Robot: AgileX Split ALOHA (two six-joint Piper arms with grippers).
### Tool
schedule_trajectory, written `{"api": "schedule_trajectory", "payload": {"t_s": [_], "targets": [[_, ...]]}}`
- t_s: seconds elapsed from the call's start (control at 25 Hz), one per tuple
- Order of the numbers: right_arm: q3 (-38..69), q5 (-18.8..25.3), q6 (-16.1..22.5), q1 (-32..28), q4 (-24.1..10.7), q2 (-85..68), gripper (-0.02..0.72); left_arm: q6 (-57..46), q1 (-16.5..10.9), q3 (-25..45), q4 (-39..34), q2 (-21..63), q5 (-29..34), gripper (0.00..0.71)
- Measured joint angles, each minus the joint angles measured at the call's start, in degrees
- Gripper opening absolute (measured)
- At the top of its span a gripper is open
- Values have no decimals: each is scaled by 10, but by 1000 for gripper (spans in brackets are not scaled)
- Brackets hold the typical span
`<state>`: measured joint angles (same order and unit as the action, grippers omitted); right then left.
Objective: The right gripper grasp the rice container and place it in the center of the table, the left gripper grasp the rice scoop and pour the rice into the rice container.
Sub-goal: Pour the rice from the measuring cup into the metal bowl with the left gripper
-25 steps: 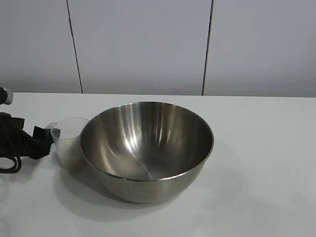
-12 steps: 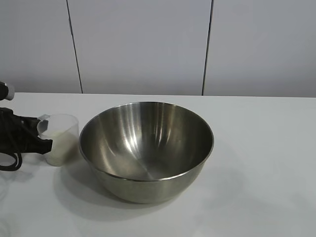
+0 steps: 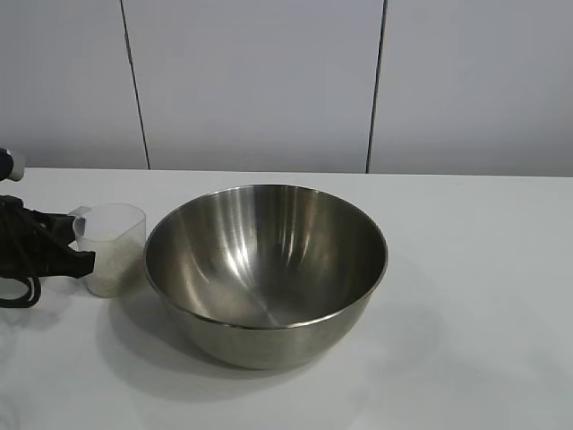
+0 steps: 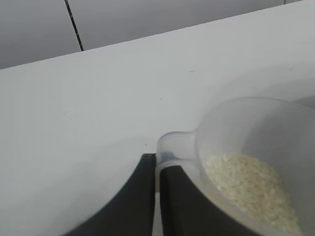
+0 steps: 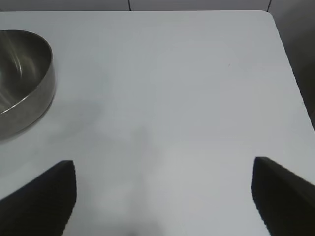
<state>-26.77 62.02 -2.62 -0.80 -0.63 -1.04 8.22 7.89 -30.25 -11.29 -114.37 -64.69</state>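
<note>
The rice container [image 3: 266, 269], a big shiny steel bowl, stands empty in the middle of the white table [image 3: 483, 269]. Just left of it, apart from its rim, is the rice scoop [image 3: 109, 251], a clear plastic cup holding white rice [image 4: 251, 189]. My left gripper [image 3: 83, 242] reaches in from the left edge and is shut on the scoop's small tab handle [image 4: 172, 145]. In the left wrist view the black fingers [image 4: 142, 196] pinch the tab between them. My right gripper [image 5: 162, 162] is open over bare table, with the bowl [image 5: 19, 73] well off to its side.
A grey panelled wall [image 3: 260, 81] rises behind the table's far edge. The table's corner and side edge [image 5: 285, 49] show in the right wrist view.
My left gripper has shut on the scoop's tab. The scoop, which leaned against the bowl's rim, has moved left away from it and now sits upright, slightly higher.
</note>
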Motion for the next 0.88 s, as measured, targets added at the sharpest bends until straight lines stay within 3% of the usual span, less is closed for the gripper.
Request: {"api": "schedule_trajectory", "payload": {"t_s": [0.16, 0.32, 0.4, 0.48, 0.68, 0.88], "targets": [[0, 0, 0, 0, 0, 0, 662, 24, 0, -16, -1, 72, 52, 13], [0, 0, 0, 0, 0, 0, 662, 54, 2, -43, -32, 160, 151, 13], [0, 0, 0, 0, 0, 0, 662, 77, 19, -63, -41, 202, 220, 13], [0, 0, 0, 0, 0, 0, 662, 118, 49, -90, -45, 235, 289, 13], [0, 0, 0, 0, 0, 0, 662, 233, 158, -152, -48, 259, 445, 13], [0, 0, 0, 0, 0, 0, 662, 374, 243, -187, -50, 241, 504, 13]]}}
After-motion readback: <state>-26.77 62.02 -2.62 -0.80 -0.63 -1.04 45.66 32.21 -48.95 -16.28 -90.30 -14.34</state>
